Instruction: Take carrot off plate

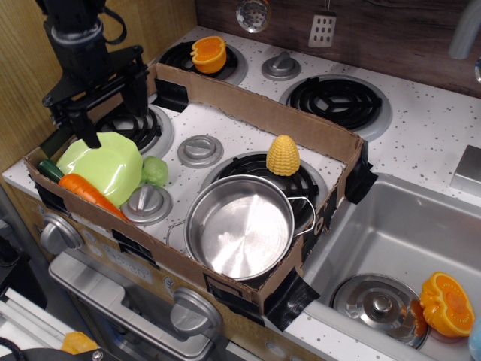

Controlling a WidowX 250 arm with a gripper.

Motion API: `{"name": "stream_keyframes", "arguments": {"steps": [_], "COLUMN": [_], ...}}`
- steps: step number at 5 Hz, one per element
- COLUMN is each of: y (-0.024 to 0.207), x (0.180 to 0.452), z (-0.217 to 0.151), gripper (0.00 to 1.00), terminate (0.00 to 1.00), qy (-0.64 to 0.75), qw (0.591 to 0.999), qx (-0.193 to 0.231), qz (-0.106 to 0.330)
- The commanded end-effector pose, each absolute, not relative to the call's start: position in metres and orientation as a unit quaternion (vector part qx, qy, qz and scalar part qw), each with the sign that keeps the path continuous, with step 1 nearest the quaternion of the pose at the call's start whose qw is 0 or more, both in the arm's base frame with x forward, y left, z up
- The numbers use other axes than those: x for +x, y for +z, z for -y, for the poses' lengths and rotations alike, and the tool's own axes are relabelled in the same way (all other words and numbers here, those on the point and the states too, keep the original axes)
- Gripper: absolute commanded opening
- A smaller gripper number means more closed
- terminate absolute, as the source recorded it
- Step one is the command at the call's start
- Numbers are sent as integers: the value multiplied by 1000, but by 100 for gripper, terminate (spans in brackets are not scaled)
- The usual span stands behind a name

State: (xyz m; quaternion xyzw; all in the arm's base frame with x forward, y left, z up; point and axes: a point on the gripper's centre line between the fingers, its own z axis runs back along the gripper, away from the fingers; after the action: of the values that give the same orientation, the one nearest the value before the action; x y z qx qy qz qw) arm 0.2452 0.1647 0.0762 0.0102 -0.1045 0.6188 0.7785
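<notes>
The orange carrot (pixel 89 191) lies across the near-left edge of the lime-green plate (pixel 105 164), its dark green stub pointing left toward the box wall. The plate sits in the left corner of the cardboard box (pixel 248 109). My black gripper (pixel 113 120) hangs open just above the plate's far side, one finger (pixel 85 129) at the left and the other at the right near the left burner. It holds nothing and sits behind and above the carrot.
A small pale-green vegetable toy (pixel 155 171) touches the plate's right side. A steel pot (pixel 239 226) and a yellow corn cob (pixel 282 155) stand in the box's right part. An orange half (pixel 208 53) lies on the back burner. The sink (pixel 406 248) at right holds a lid and another orange half.
</notes>
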Motion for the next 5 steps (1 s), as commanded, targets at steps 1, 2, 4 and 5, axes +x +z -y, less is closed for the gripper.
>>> {"name": "stream_keyframes", "arguments": {"steps": [1, 2, 4, 5], "y": [63, 53, 49, 48], "x": [243, 241, 241, 238], "z": [-175, -182, -196, -198], "gripper": [100, 100, 100, 100], "terminate": [0, 0, 0, 0], "qy": [584, 589, 649, 658], "qw": [793, 791, 745, 738], "qx": [56, 55, 64, 65], "qz": [162, 156, 141, 136]}}
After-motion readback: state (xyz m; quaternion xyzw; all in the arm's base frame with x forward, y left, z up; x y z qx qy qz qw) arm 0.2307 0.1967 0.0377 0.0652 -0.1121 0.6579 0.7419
